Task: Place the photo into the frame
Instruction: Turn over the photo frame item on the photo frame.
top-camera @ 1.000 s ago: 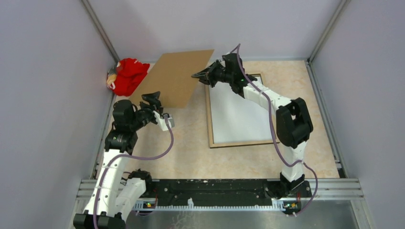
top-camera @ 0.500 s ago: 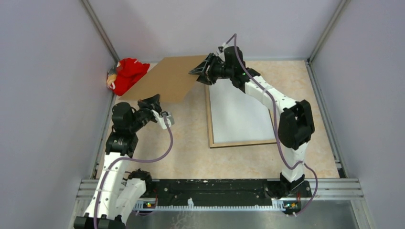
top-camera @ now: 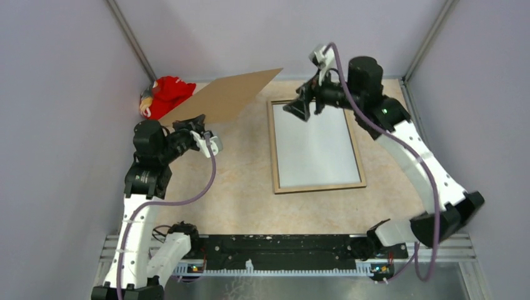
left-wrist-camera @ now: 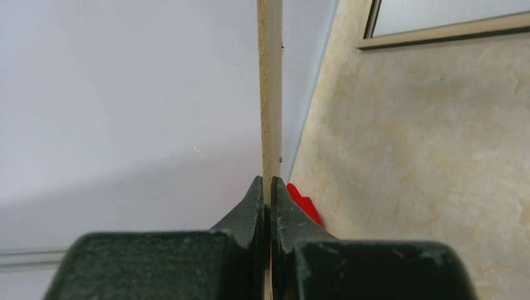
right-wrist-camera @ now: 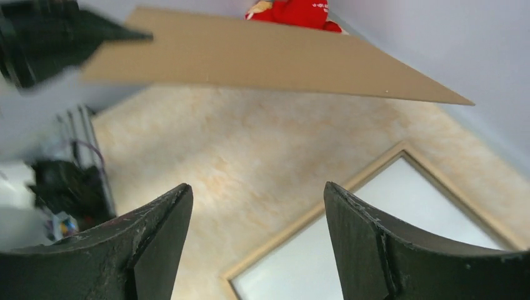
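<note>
The frame (top-camera: 273, 150) lies back-up on the table, its tan wood rim showing. A white sheet (top-camera: 315, 147) fills its opening and looks like the photo's plain reverse; no printed side shows. My left gripper (top-camera: 187, 125) is shut on the near edge of the brown backing board (top-camera: 222, 97), which hangs tilted in the air left of the frame. In the left wrist view the board's thin edge (left-wrist-camera: 269, 94) runs up from my pinched left gripper (left-wrist-camera: 267, 184). My right gripper (top-camera: 297, 111) hovers open over the frame's far left corner (right-wrist-camera: 375, 169), holding nothing.
A red cloth toy (top-camera: 164, 97) lies in the far left corner against the wall, behind the board. Grey walls close in the table on three sides. The arm bases and a metal rail (top-camera: 281, 240) run along the near edge.
My left gripper shut on the board's near edge, and my right gripper let go of its right edge, opened and drew back right. The board stayed in about the same place.
</note>
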You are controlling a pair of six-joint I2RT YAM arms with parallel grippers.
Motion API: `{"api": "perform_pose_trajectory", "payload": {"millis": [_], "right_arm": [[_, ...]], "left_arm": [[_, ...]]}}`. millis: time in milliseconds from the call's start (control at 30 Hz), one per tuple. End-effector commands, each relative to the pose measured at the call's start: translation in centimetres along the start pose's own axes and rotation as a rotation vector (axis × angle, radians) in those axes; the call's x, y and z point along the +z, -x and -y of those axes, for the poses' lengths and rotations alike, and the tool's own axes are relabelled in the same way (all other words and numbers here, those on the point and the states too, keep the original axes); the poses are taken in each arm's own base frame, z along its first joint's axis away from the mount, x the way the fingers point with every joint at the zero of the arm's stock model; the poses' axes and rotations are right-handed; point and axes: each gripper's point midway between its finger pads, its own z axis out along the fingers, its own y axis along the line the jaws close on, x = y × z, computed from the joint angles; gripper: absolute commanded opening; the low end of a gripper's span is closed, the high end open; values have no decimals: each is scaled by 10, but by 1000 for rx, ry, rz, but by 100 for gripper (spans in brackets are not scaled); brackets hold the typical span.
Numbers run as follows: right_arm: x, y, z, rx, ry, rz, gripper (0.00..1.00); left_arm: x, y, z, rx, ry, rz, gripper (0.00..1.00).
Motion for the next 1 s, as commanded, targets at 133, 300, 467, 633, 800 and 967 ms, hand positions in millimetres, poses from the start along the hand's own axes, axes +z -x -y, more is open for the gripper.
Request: {"api": "perform_pose_trajectory", "payload": {"millis": [133,300,467,633,800,967], "right_arm": [[-35,-10,-22,-689,74,102,81],[-24,-17,-45,-830,152,76,77],[-2,-36,-61,-926,178,7,71],[8,-39,-67,-970,180,-2,62],[22,-39,-68,-1003,157,2,42],[35,-41,-72,-1017,148,11,40]], "left_arm": [[-30,84,-35,159,-54,257,0],[-45,104,-31,171,-125,311,0],[-52,109,-27,173,-144,315,0],[-57,112,-26,192,-149,314,0],[-59,115,-26,192,-160,323,0],[-59,114,-25,194,-161,319,0]]}}
